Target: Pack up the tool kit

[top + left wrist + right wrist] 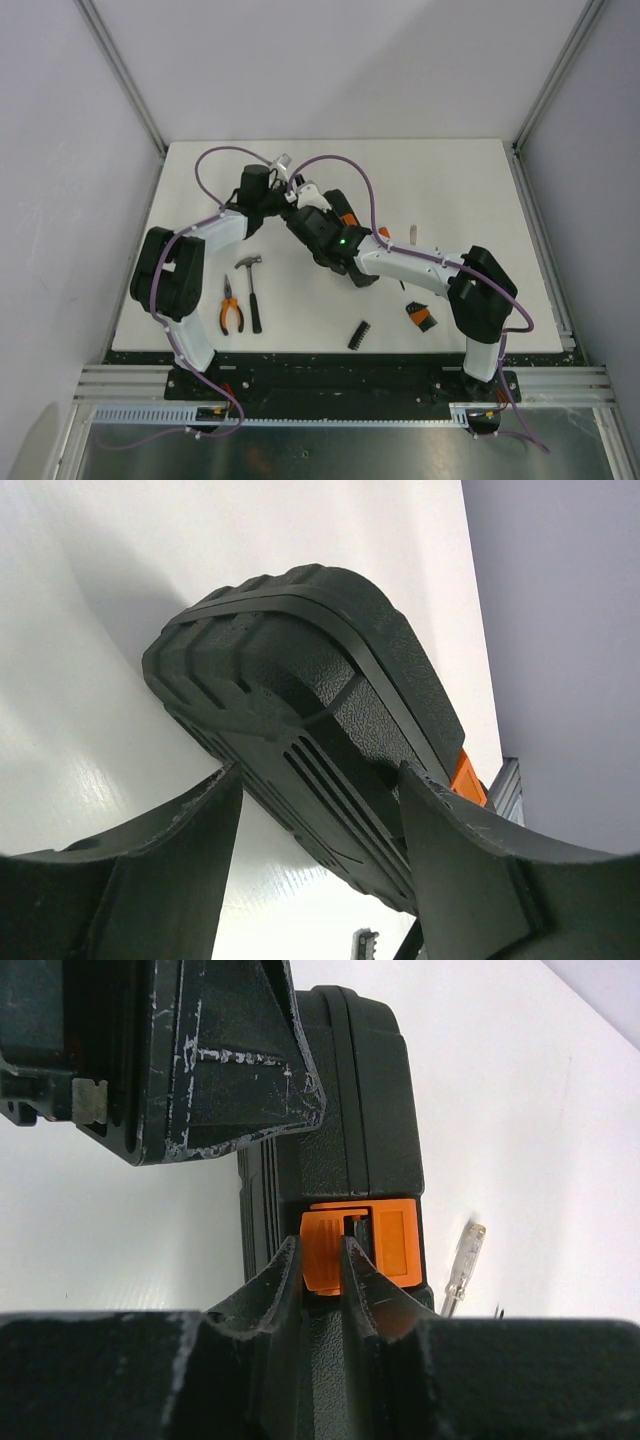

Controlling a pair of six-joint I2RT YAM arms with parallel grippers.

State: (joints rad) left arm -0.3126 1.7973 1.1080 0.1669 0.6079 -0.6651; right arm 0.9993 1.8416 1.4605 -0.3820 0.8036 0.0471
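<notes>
We note right gripper (pixel 320 1247) pinching small orange latch (pixel 390 1245) on black rounded plastic case (pixel 360 1110); left gripper (pixel 320 777) straddles case, grip unclear.

The black case (pixel 330 710) is closed. Its two ribbed halves lie together, with the seam showing along the rounded edge, and the orange latch (pixel 385 1245) sits over this seam. In my top view the case is near the centre of the desk, mostly hidden.

Some tools are outside it. At lower left the hammer (pixel 252 290) lies flat, and the pliers (pixel 231 308) with orange handles are just beside it. A black bit strip (pixel 358 334) and a small black and orange piece (pixel 421 316) lie at lower centre. A screwdriver (pixel 462 1260) with a clear handle lies near the latch.
</notes>
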